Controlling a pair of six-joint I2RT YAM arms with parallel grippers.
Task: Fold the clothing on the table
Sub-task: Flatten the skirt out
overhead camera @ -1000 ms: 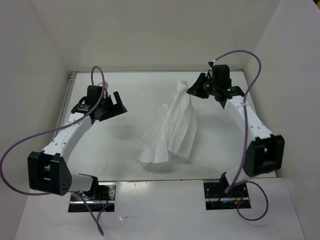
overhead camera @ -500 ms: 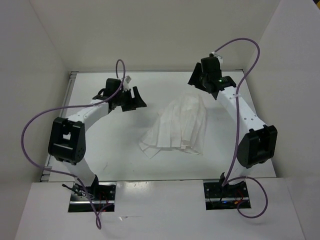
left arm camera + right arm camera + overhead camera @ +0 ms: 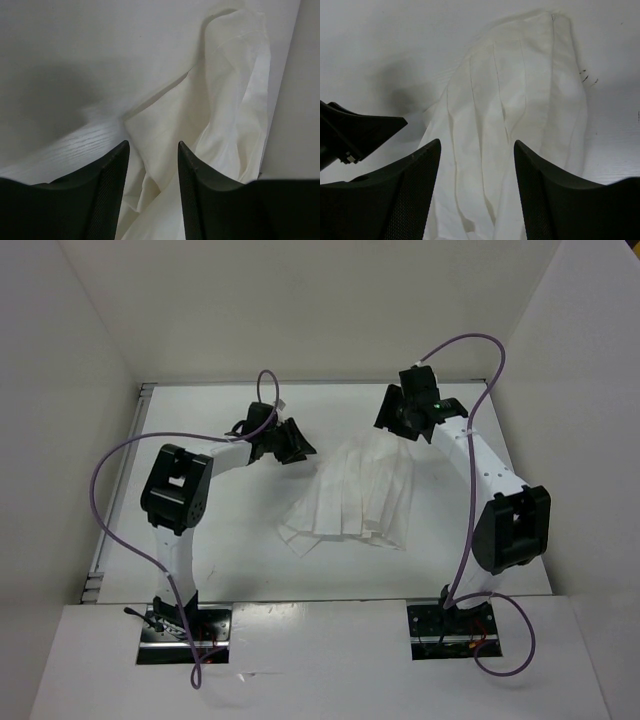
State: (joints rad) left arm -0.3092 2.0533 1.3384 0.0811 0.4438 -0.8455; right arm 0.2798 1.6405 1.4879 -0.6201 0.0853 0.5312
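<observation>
Step in hand: both arms are over the far end of the pleated white garment (image 3: 355, 498), lining up a pinch. I judge this the pick-up before the first fold. No fold is made yet.
Garment: it lies flat and fanned out on the table (image 3: 215, 540), about mid-table and a little toward the right edge. Its narrow end points at the far edge, and the wider hem points at the near edge.
Left gripper (image 3: 303, 447): it sits at the garment's far-left corner. Its fingers (image 3: 107, 200) stand moderately apart and hold nothing. In the wrist view the cloth's edge runs into the gap between them. Whether a pad touches the fabric, I cannot tell.
Right gripper (image 3: 388, 420): it sits at the far-right side with its fingers wide apart and empty. The pleats run straight down between them in its wrist view, and the garment's far end lies just ahead of the tips.
Next move: each gripper needs to come down onto its own corner and pinch it. Both should then lift together and carry the far end toward the near edge.
Watch for: the cloth is thin and layered, so a pinch could catch only the top pleat.
</observation>
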